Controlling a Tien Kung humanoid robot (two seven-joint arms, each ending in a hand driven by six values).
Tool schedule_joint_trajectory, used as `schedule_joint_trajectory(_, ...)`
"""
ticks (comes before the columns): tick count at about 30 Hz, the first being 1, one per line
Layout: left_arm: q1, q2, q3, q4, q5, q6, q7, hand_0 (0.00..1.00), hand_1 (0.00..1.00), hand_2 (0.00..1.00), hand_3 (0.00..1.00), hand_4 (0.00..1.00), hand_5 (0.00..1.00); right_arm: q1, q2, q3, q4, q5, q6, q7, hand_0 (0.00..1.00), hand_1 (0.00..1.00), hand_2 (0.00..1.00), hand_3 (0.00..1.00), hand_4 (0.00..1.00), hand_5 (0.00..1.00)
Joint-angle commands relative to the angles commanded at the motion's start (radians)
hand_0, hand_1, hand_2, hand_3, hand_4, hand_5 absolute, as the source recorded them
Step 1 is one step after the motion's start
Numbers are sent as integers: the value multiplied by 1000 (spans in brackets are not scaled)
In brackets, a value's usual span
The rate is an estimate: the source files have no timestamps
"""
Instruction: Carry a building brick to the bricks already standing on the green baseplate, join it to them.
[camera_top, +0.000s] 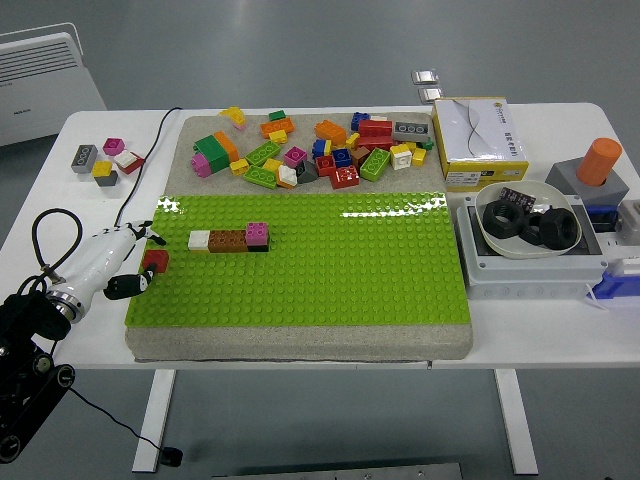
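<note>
- The left hand (120, 262) sits at the green baseplate's (330, 270) left edge, fingers (128, 285) open around a red brick (154, 261).
- The white, brown and pink brick row (230, 239) stands nearby to the right, apart from it.

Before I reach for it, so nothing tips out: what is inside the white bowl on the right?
The white bowl holds three black rings and a small dark printed piece leaning at its far rim. Whatever lies beneath the rings is covered.
</note>
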Motion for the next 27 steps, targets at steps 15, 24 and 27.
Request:
schedule_joint_trajectory(15, -9, 15, -5, -28, -13, -26, 0, 946, 942, 946, 713, 529, 2, 3, -2, 7, 0, -12, 3, -1, 521, 590, 763, 853, 929, 998)
schedule_joint_trajectory(24, -17, 25, -5, -34, -20, -73, 24, 948, 951, 958, 781, 567, 2, 3, -2, 5, 0, -12, 3, -3, 521, 586, 762, 850, 929, 998)
schedule_joint_trajectory(27, -23, 33, 0, -42, -36, -110, 39, 948, 951, 958, 781, 567, 2, 3, -2, 7, 0, -14, 3, -3, 521, 586, 762, 850, 929, 998)
